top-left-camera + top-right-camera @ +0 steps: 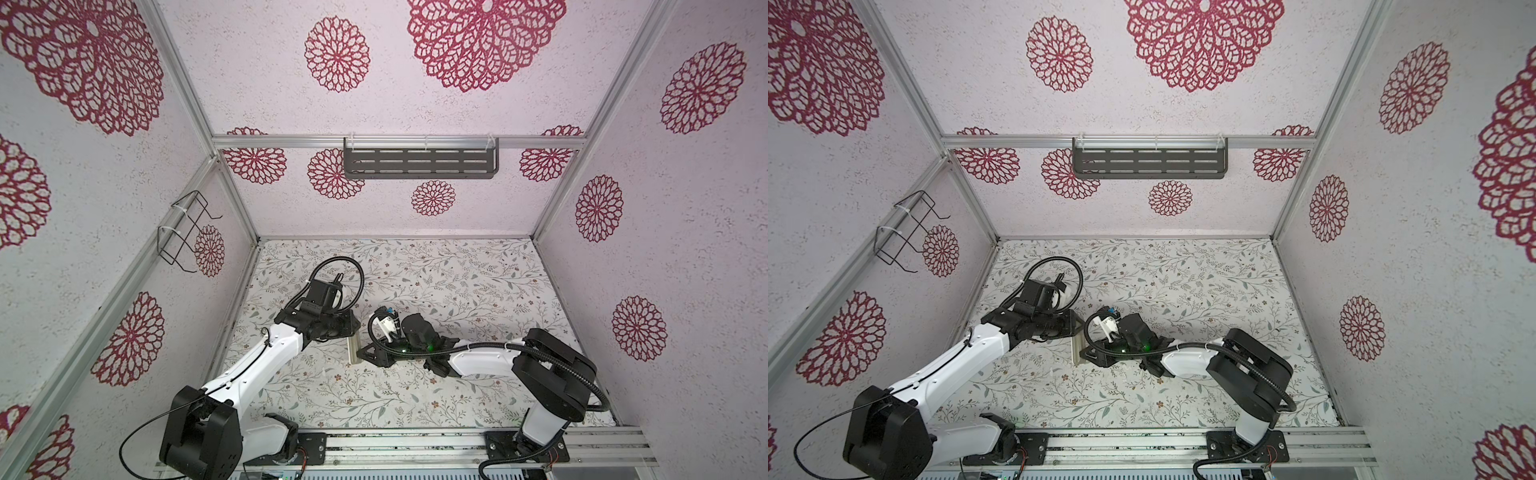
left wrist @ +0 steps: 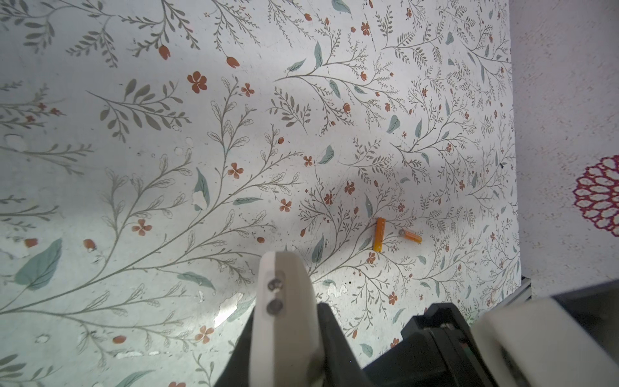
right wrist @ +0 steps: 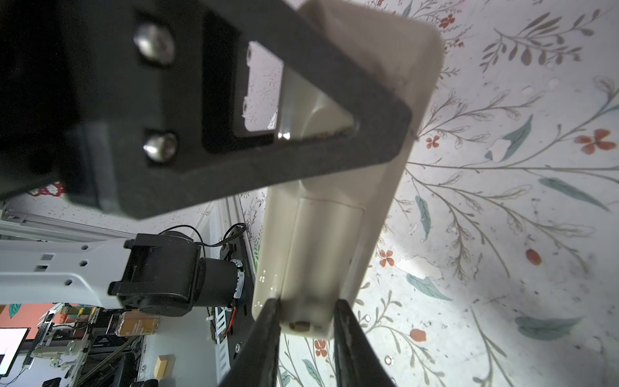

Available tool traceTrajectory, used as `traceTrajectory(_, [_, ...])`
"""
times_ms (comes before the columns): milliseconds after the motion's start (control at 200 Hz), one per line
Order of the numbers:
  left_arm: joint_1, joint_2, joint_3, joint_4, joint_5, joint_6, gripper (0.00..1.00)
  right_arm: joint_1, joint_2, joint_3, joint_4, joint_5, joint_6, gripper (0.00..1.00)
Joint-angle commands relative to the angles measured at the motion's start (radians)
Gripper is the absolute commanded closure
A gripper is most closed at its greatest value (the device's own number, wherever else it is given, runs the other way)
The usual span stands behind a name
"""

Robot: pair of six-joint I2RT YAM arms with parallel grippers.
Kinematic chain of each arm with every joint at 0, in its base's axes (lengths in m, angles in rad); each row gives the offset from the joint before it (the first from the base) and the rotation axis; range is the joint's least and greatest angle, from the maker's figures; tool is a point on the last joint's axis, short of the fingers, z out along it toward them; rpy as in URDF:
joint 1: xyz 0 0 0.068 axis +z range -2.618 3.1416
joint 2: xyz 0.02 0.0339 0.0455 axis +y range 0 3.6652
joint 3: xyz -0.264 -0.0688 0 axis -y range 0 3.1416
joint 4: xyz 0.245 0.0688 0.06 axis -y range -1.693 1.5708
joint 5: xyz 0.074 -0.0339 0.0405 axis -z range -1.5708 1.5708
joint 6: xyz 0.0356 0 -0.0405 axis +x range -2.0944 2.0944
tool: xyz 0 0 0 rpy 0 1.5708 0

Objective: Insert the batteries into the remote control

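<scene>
Two batteries [image 2: 379, 234] lie on the table [image 1: 478, 282], near each other but not touching. Only the left wrist camera shows them; in both top views they cannot be made out. The remote [image 3: 335, 187] shows a plain beige back. A brown container [image 3: 135, 325] outside the cell bears a label too blurred to read.

In a top view the remote sits about 9 o'clock of the table's middle, seen narrow, its length running 12 to 6. The left gripper [image 1: 352, 330] is clamped on its 12 o'clock end, and one black finger [image 3: 234, 174] crosses the back. The right gripper [image 3: 305, 303] reaches in from 3 o'clock with jaws narrow, one on each side of the raised panel [image 3: 321, 254] at the other end. Whether they press it I cannot tell.

The right arm [image 1: 486, 359] overlies the table just 3 o'clock of the remote. It stands at 5 o'clock, elbow high, forearm pointing to 9. The left arm [image 1: 257, 357] slants up from 7 o'clock. A shelf [image 1: 419, 164] hangs at 12 and a wire basket [image 1: 187, 232] at 10.
</scene>
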Motion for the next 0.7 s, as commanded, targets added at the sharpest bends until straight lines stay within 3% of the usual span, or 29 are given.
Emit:
traceTrajectory(0, [-0.002, -0.019, 0.012, 0.044, 0.036, -0.007, 1.0, 0.006, -0.012, 0.038, 0.032, -0.028, -0.006, 0.72])
traceTrajectory(695, [-0.002, -0.016, 0.018, 0.021, 0.012, -0.002, 1.0, 0.005, -0.045, 0.026, -0.024, 0.024, -0.043, 0.74])
